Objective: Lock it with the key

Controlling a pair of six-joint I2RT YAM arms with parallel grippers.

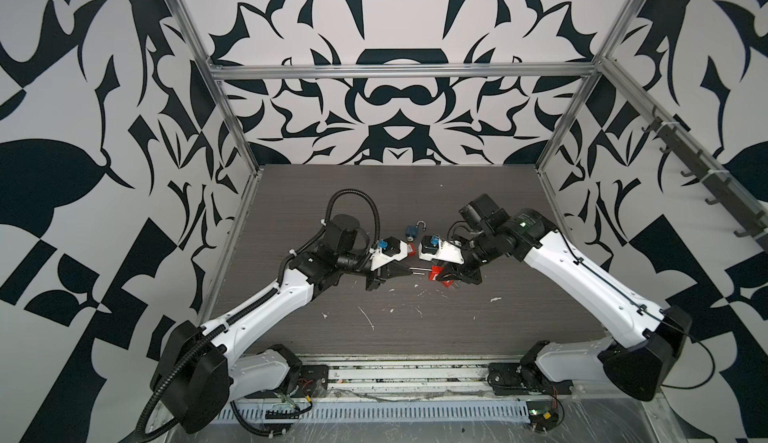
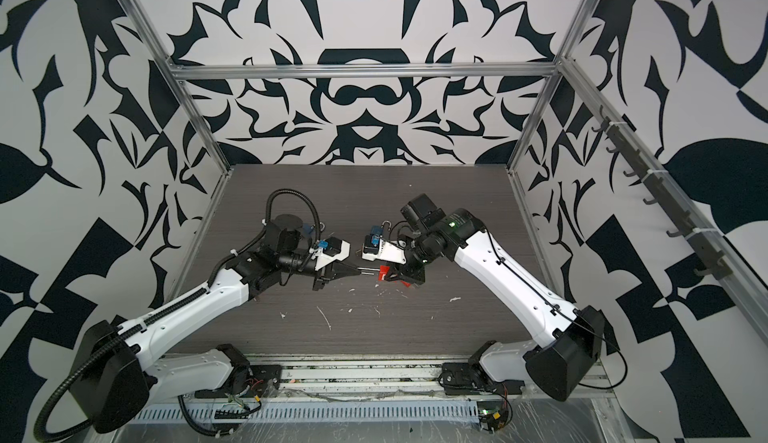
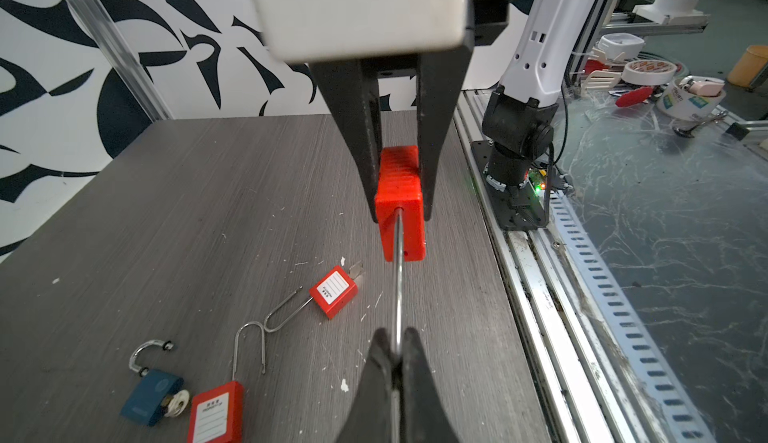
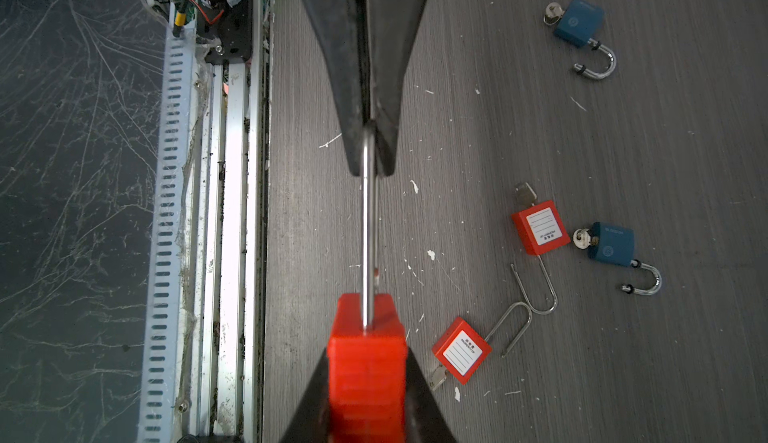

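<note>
Four views meeting on the held red padlock (image 1: 436,272).
Both top views hang high above the padlock, over the near edge of the table (image 1: 415,328), tilted down and looking the same way; they share almost the whole scene. The left wrist camera looks from close by along the shackle (image 3: 398,287) toward the padlock's body; the right wrist camera looks from just behind the body, the opposite way. Both wrist views share the loose padlocks (image 4: 540,227) beside it.

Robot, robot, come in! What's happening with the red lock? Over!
Left hand shut on the shackle. Right hand shut on the red padlock. Four other padlocks lie aside, nothing blocking.
</note>
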